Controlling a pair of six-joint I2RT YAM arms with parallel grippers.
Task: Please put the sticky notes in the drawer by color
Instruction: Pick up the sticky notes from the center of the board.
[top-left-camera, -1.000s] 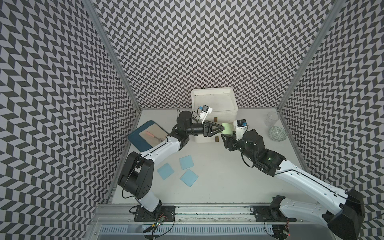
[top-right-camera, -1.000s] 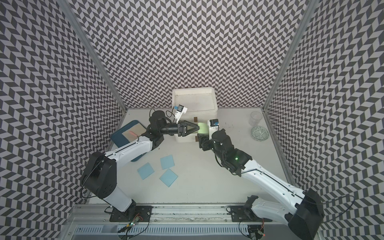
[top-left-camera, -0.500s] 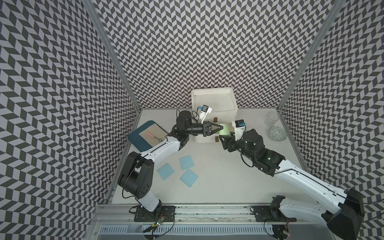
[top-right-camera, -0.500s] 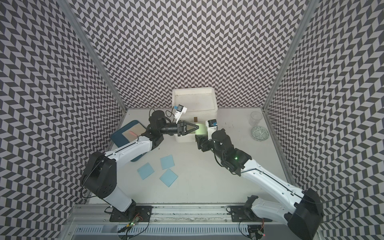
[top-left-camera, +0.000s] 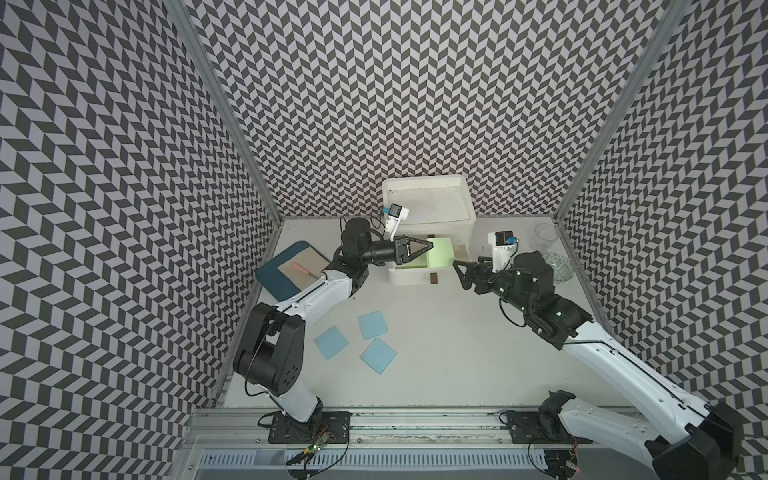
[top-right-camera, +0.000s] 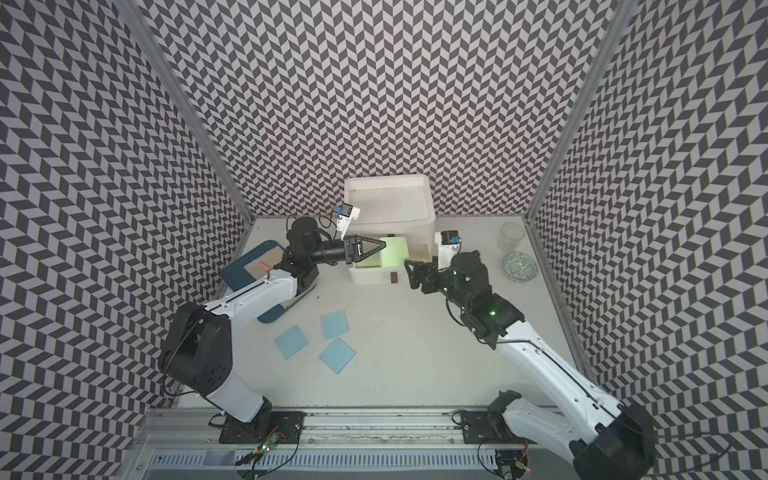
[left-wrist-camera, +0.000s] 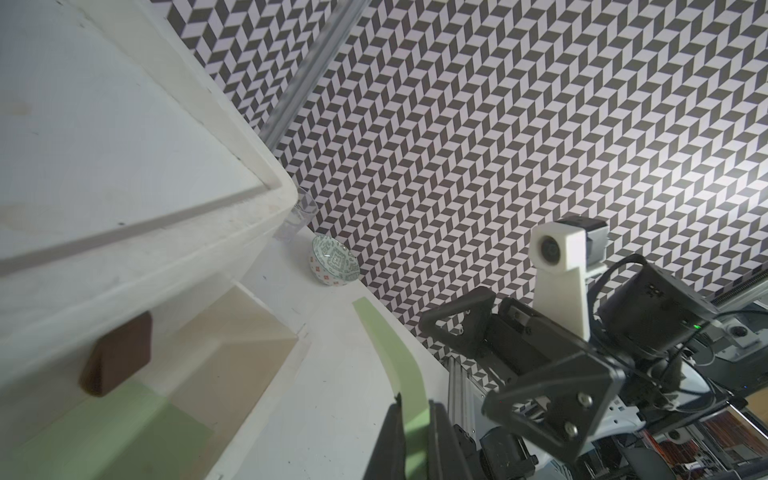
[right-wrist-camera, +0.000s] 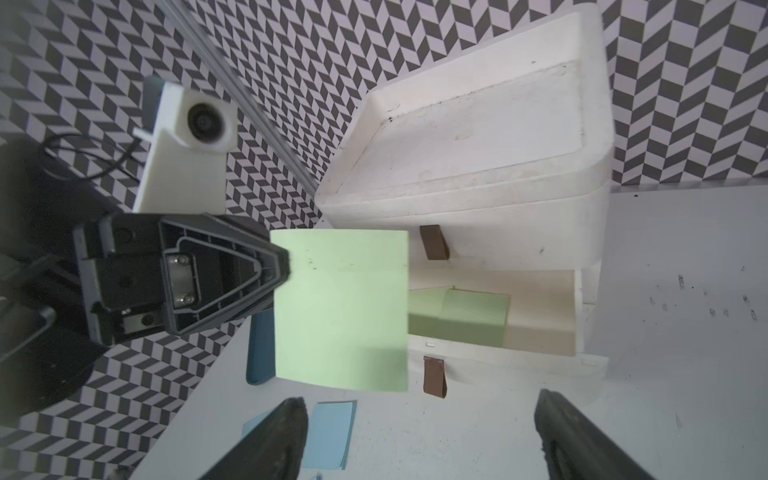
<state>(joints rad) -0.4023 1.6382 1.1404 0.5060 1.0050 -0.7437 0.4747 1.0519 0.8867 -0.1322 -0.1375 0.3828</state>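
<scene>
Pinching green sticky note (right-wrist-camera: 340, 307), left gripper (right-wrist-camera: 286, 262), above open drawer (top-left-camera: 409, 277)

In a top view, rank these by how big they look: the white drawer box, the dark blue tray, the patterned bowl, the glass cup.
1. drawer box, tallest, so nearest the camera
2. dark blue tray, partly under the left arm, so unsure
3. patterned bowl
4. glass cup, only slightly smaller

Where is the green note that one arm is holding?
In both top views the green sticky note hangs from the shut left gripper over the pulled-out drawer, the open right gripper facing it.
</scene>
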